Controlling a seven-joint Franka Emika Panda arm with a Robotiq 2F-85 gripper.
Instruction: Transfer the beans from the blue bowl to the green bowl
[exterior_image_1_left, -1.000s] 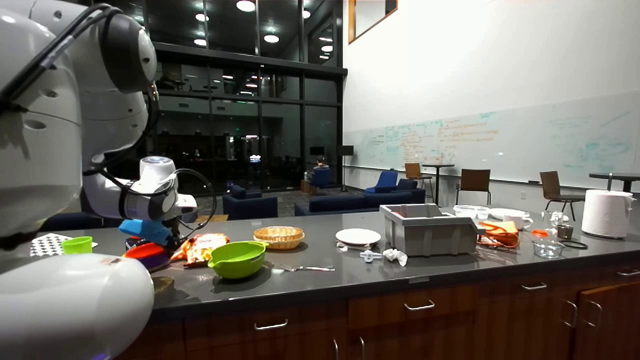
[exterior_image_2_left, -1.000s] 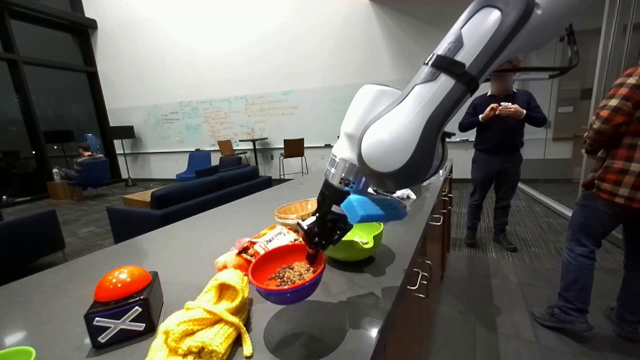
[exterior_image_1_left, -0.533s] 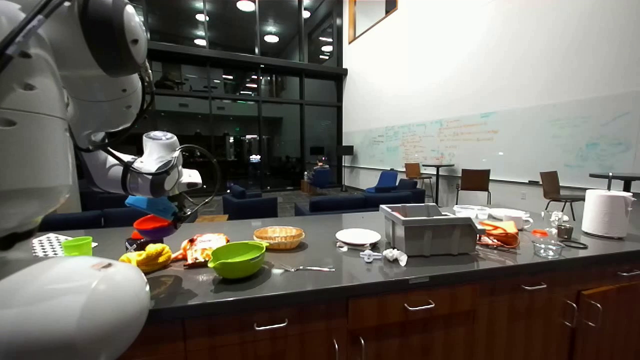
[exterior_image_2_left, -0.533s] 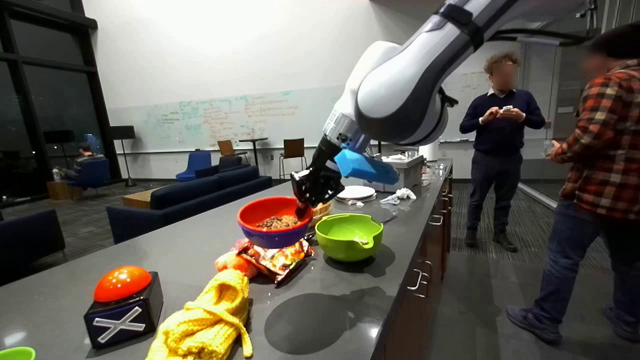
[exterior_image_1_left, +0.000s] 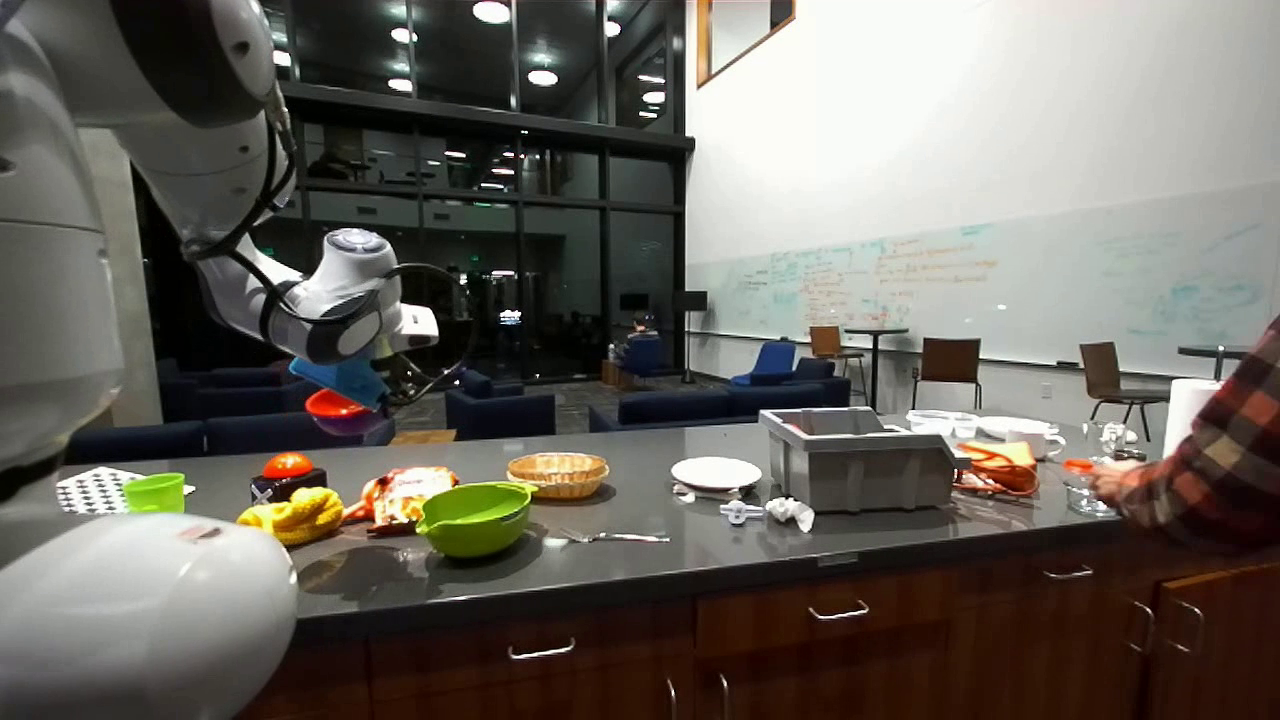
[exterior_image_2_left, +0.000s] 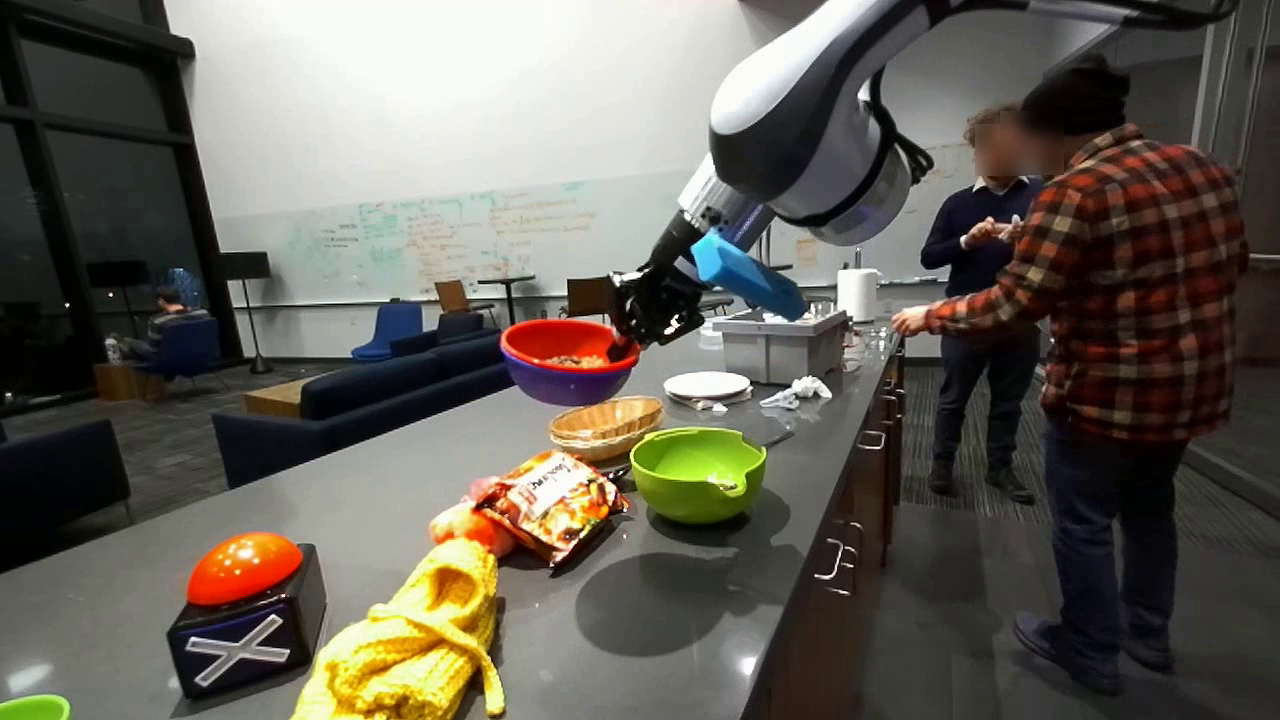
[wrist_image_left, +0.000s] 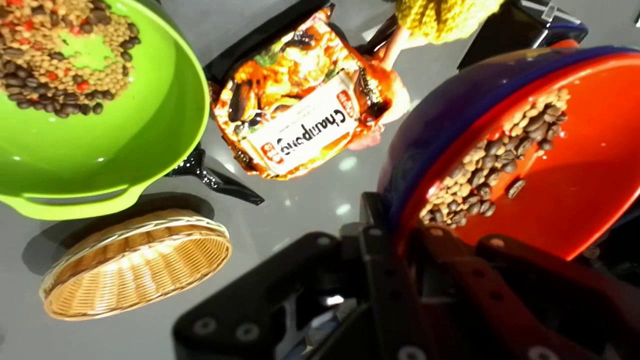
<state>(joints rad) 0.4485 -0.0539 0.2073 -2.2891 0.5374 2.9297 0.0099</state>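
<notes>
Blue bowl (wrist_image_left: 435, 120), red inside, gripped by its rim between the fingers (wrist_image_left: 374, 242), held above the grey counter (exterior_image_2_left: 385, 510). Beans (wrist_image_left: 490, 162) seen inside it, near the fingers; more are seen in the green bowl (wrist_image_left: 142, 135) on the counter. Whiteboard (exterior_image_2_left: 460, 240) noted behind. Counted: one green bowl, one bin (exterior_image_1_left: 865, 475), two standing people (exterior_image_2_left: 1130, 290), one seated person (exterior_image_2_left: 172, 310).
</notes>
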